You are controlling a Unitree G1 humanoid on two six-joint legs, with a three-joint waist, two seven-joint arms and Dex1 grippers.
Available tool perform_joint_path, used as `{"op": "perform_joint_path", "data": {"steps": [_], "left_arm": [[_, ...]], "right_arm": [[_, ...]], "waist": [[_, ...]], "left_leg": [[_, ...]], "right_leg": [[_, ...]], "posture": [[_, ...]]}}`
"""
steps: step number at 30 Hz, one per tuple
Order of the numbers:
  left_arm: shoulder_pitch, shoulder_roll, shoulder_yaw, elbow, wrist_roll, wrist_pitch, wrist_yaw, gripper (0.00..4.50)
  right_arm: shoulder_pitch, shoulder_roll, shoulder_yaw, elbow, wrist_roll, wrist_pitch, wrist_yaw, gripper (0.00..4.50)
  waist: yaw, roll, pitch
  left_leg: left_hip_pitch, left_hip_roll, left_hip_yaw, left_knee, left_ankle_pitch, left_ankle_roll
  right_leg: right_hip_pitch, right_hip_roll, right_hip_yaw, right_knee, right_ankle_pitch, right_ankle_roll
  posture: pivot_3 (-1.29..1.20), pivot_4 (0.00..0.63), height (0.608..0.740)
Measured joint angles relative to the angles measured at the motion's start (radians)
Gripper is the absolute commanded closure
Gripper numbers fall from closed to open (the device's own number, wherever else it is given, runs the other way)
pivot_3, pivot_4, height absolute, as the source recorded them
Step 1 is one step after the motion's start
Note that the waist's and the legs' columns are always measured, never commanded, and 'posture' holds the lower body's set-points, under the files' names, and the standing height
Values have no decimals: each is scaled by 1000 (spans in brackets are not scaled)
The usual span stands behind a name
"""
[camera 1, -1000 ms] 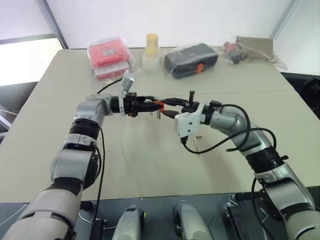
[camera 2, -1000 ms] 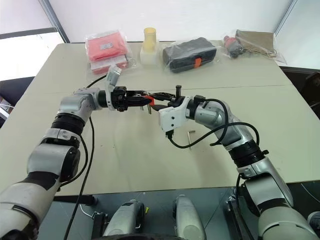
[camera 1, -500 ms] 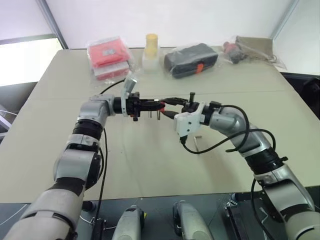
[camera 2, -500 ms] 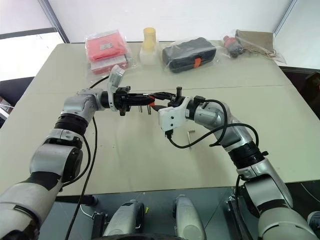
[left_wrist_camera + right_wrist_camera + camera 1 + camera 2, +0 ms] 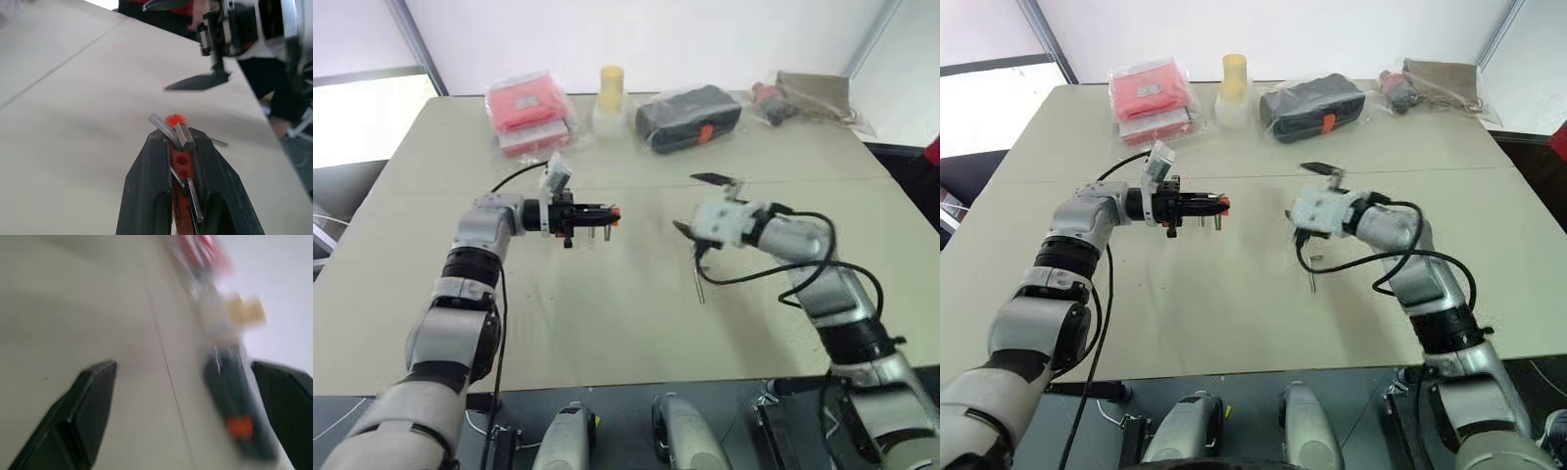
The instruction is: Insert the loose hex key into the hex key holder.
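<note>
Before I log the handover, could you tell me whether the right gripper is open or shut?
Open: the right gripper has its two black fingers spread wide apart, nothing between them.

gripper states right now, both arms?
Left gripper: shut on the hex key holder.
Right gripper: open, holding nothing.

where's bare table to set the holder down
Free: the table between the two arms, short of the loose hex key, and the whole near-left area. Crowded: the far edge, with the red packages, yellow cup and black case.
</note>
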Motion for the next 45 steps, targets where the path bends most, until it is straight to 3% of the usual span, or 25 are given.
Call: {"op": "perform_joint_path", "data": {"steps": [4,8,20,35,38,43,45], "left_arm": [[83,-6,6,-190,-3,-26,91,4500],[158,-26,4,-327,-10,-25,174,4500],[228,-38,-4,-437,-40,26,272,4500],[257,-55,-6,-472,-55,29,340,4500],[257,-58,-6,-472,-55,29,348,4500],[257,-62,-3,-471,-55,26,374,4500],[257,-64,-3,-470,-55,25,383,4500]], "right_arm": [[-12,45,-158,-214,189,687,14,16],[-16,48,-174,-293,271,978,-23,16],[26,34,-143,-194,362,1004,-171,16],[10,125,-77,-138,429,998,-338,16],[9,122,-45,-116,412,962,-367,1278],[16,122,9,-89,380,903,-407,3808],[23,123,34,-92,377,884,-414,4423]], "waist": [[12,1,0],[20,1,0],[14,1,0],[10,0,-1],[9,-1,-1],[4,-2,-3],[0,-3,-3]], "left_leg": [[2,0,0,0,0,0],[1,-1,0,1,0,0],[1,-1,1,2,0,0],[2,-1,1,2,0,0],[3,0,1,2,0,0],[6,0,1,2,0,0],[6,0,1,2,0,0]], "right_leg": [[0,-1,0,2,0,0],[0,0,0,2,0,-1],[1,0,0,2,0,0],[1,1,0,2,0,0],[2,1,0,2,0,0],[4,2,0,2,0,0],[4,2,0,2,0,0]], "posture": [[0,150,740],[0,150,740],[0,150,740],[0,150,740],[0,150,740],[0,150,740],[0,150,740]]}}
